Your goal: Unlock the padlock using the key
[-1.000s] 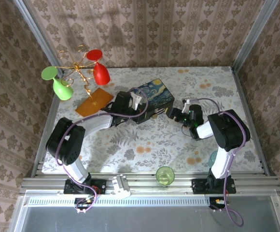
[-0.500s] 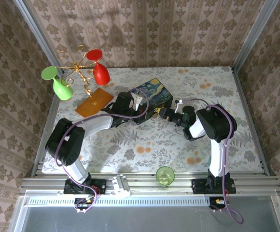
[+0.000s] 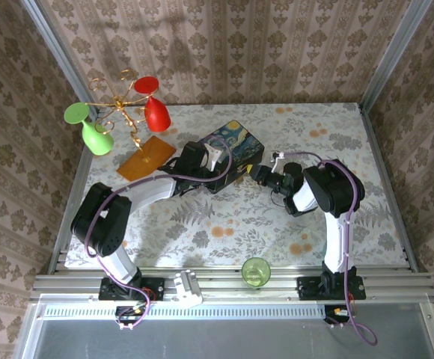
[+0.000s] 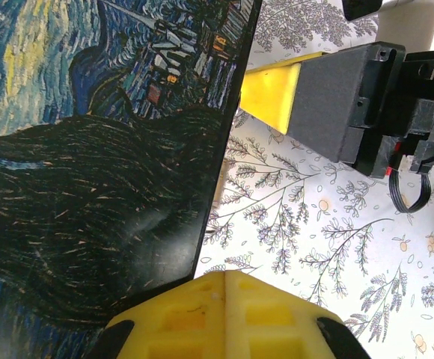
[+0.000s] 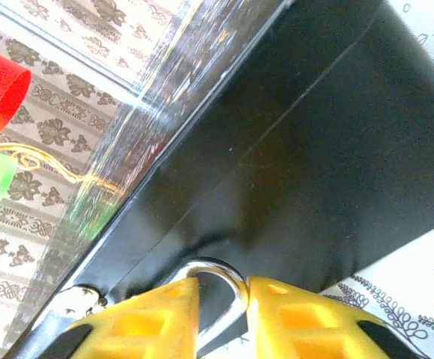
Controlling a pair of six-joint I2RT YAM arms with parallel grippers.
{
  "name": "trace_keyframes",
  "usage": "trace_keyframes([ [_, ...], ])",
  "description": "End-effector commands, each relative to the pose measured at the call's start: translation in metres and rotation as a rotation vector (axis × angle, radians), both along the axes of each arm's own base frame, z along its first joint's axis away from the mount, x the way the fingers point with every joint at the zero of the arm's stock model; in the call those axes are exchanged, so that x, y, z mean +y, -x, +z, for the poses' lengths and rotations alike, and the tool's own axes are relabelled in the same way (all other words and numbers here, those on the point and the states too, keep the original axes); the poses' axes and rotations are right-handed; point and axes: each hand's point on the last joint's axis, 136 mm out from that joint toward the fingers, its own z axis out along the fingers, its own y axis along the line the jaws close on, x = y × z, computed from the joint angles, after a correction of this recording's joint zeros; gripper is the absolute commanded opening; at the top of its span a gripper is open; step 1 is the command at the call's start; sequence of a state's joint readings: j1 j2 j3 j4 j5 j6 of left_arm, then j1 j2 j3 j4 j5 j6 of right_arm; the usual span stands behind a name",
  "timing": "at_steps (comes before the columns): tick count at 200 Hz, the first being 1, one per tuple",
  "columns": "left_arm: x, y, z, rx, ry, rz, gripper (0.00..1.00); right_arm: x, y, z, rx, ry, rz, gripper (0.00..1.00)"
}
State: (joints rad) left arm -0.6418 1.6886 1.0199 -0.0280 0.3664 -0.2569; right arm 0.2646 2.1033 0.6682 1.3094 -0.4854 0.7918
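The painted box (image 3: 236, 144) stands mid-table. My left gripper (image 3: 218, 155) rests shut over its lid; in the left wrist view its yellow fingertips (image 4: 226, 274) meet with nothing between them, above the lid's edge (image 4: 90, 187). My right gripper (image 3: 255, 174) is pressed to the box's front side. In the right wrist view its jaws (image 5: 223, 288) are closing round the padlock's silver shackle (image 5: 232, 271), against the black box wall (image 5: 314, 172). The fingers hide the padlock's body. The key is hidden. The left wrist view shows one yellow right finger (image 4: 273, 101).
A gold wire stand with a green and a red glass (image 3: 116, 112) stands at the back left, an orange sheet (image 3: 146, 157) beside it. A green glass (image 3: 256, 271) sits at the front edge. Patterned walls enclose the table.
My right gripper slid left to the box's front and its jaws began closing round the padlock's shackle. The left arm has stayed still.
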Motion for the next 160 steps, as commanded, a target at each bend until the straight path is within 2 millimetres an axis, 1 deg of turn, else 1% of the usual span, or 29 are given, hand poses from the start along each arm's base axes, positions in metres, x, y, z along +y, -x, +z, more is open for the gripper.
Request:
trace_keyframes([
  [1,0.043,0.05,-0.081,0.265,-0.257,0.015,0.0,0.006,0.009,-0.007,0.014,-0.001,0.043,0.2],
  [10,0.044,0.049,-0.081,0.262,-0.259,0.017,0.0,0.005,0.012,-0.008,0.016,0.006,0.044,0.19],
  [24,0.044,0.05,-0.081,0.264,-0.262,0.016,0.0,0.004,0.016,-0.008,0.007,0.023,0.045,0.15],
  [39,0.045,0.05,-0.081,0.263,-0.262,0.018,0.0,0.0,0.014,-0.009,0.008,0.029,0.019,0.12],
  [69,0.046,0.051,-0.084,0.267,-0.265,0.018,0.0,0.01,0.008,-0.01,0.009,0.022,0.01,0.11],
  [76,0.045,0.051,-0.084,0.269,-0.266,0.016,0.0,0.012,0.006,-0.01,0.006,0.023,0.002,0.14],
  [79,0.046,0.052,-0.085,0.27,-0.267,0.015,0.0,0.013,0.006,-0.009,0.007,0.02,0.001,0.19],
  [80,0.046,0.052,-0.085,0.271,-0.268,0.015,0.0,0.013,0.005,-0.009,0.007,0.017,0.0,0.23],
  [86,0.046,0.052,-0.085,0.273,-0.268,0.014,0.0,0.013,0.005,-0.008,0.009,0.01,-0.003,0.29],
  [98,0.045,0.052,-0.084,0.271,-0.268,0.011,0.0,0.016,0.007,-0.006,0.003,0.014,0.004,0.31],
  [118,0.044,0.051,-0.082,0.266,-0.268,0.01,0.0,0.006,0.014,-0.007,0.014,0.029,-0.043,0.33],
  [132,0.042,0.051,-0.081,0.264,-0.266,0.006,0.0,0.007,0.016,-0.005,0.012,0.025,-0.027,0.4],
  [147,0.04,0.052,-0.081,0.262,-0.263,0.002,0.0,0.012,0.009,-0.007,0.02,0.008,-0.018,0.42],
  [160,0.038,0.052,-0.081,0.262,-0.256,-0.001,0.0,0.016,0.001,-0.009,0.029,-0.014,-0.026,0.4],
])
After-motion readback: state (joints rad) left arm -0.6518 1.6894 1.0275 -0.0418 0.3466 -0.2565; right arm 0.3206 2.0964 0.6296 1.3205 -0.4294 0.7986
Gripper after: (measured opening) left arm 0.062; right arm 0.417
